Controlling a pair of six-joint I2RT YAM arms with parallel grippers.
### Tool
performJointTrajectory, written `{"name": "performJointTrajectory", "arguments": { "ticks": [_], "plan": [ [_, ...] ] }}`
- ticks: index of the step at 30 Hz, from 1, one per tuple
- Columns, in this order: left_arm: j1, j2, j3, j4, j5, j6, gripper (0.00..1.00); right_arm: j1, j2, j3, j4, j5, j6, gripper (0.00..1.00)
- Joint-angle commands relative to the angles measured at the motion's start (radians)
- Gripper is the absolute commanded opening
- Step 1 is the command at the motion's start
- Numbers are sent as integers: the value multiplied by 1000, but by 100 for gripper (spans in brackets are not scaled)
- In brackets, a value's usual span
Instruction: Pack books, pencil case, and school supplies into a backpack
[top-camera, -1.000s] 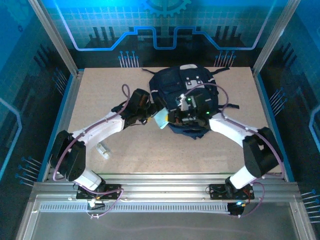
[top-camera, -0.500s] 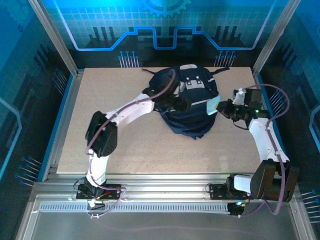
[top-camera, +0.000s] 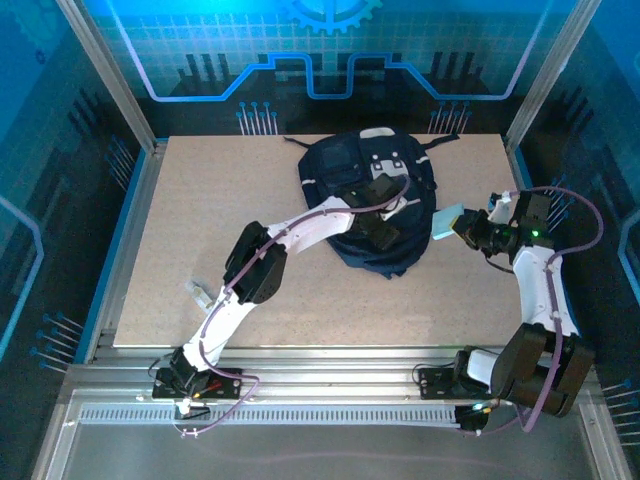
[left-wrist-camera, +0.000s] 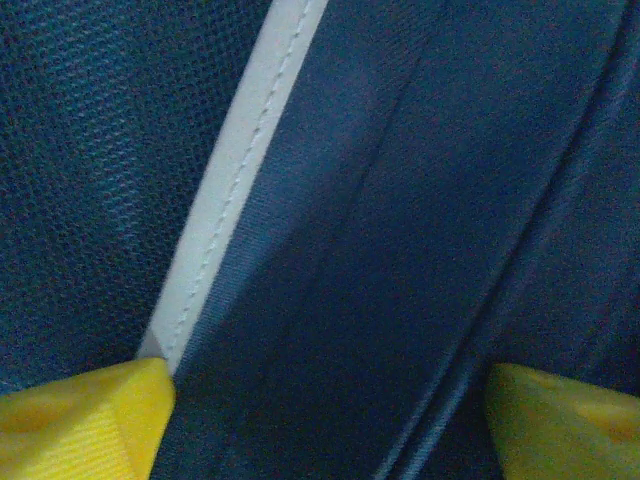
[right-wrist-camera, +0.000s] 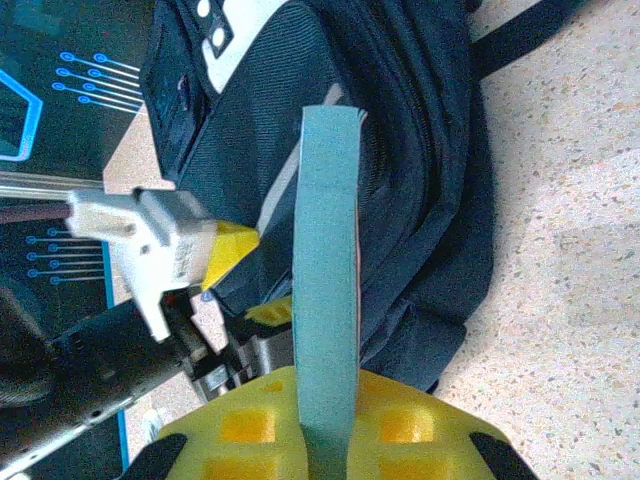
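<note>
**mika:** So the right tool (right-wrist-camera: 325, 430) is pinched tight on the light-blue pad (right-wrist-camera: 328, 250), edge-on, just beside the backpack (top-camera: 345, 170) on its right side, over the desk (top-camera: 200, 220). How would you get it in cleanly?

**jo:** I'd sort out the left tool (left-wrist-camera: 325, 425) first. It's down on the navy fabric by a white-grey stripe (left-wrist-camera: 225, 200), fingers wide apart, gripping nothing I can see. My guess: pinch one fabric lip, lift, then slide the pad in edge-first. I can't spot an opening, though.

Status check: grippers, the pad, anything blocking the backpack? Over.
Left gripper jaws open, on the backpack. Right gripper shut on light-blue pad, held beside backpack. Left arm lies across the backpack.
</note>
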Motion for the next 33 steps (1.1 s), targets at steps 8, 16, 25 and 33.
{"name": "performJointTrajectory", "arguments": {
  "ticks": [8, 16, 25, 33],
  "plan": [
    [17, -27, 47, -31, 12, 63, 0, 38, -41, -27, -15, -43, -4, 3],
    [53, -124, 90, -111, 160, -10, 0, 166, -32, -53, 76, -48, 83, 3],
    [111, -164, 146, -97, 311, -158, 0, 318, 116, 11, 272, -62, 220, 2],
    [135, -139, 238, -114, 335, -247, 0, 388, 302, 67, 513, -51, 387, 3]
  ]
}}
